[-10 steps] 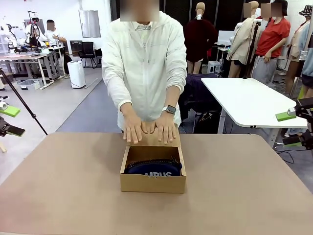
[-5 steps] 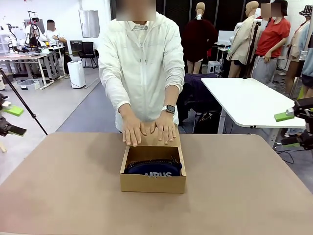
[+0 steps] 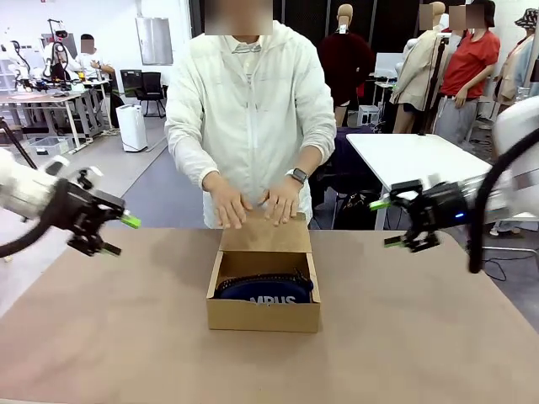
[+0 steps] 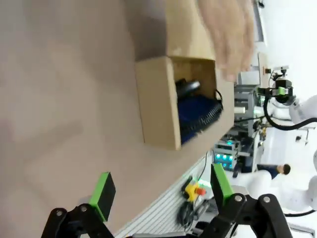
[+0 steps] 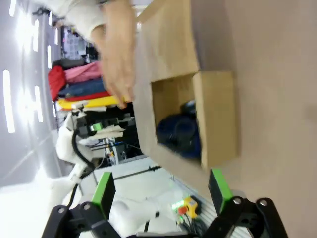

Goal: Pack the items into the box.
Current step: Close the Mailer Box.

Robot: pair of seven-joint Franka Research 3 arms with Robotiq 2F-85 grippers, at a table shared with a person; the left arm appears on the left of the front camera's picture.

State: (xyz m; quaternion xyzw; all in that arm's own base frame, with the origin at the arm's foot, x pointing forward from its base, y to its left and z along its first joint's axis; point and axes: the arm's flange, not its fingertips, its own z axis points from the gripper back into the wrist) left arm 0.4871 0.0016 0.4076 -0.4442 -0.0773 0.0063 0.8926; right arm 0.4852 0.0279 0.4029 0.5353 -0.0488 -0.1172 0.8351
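Note:
The brown cardboard box [image 3: 263, 313] sits mid-table with its flap lid [image 3: 265, 233] folded back toward the person. Inside lies the navy pouch [image 3: 265, 291] with white lettering. The left wrist view shows the box [image 4: 157, 106], the pouch [image 4: 197, 111] and a small black stapler [image 4: 187, 87] beside it. The right wrist view shows the same box [image 5: 216, 116] and pouch [image 5: 177, 134]. My left gripper [image 3: 120, 236] hovers open to the left of the box. My right gripper [image 3: 386, 223] hovers open to its right. The person's hands [image 3: 257, 204] float just above the flap.
The person in a white jacket stands at the far edge behind the box. Bare brown table [image 3: 126, 337] stretches on both sides and in front of the box. A white table [image 3: 421, 168] stands behind at the right.
Both arms have swung in from the picture's edges toward the box, still open. The person's hands have lifted off the flap and drawn back a little.

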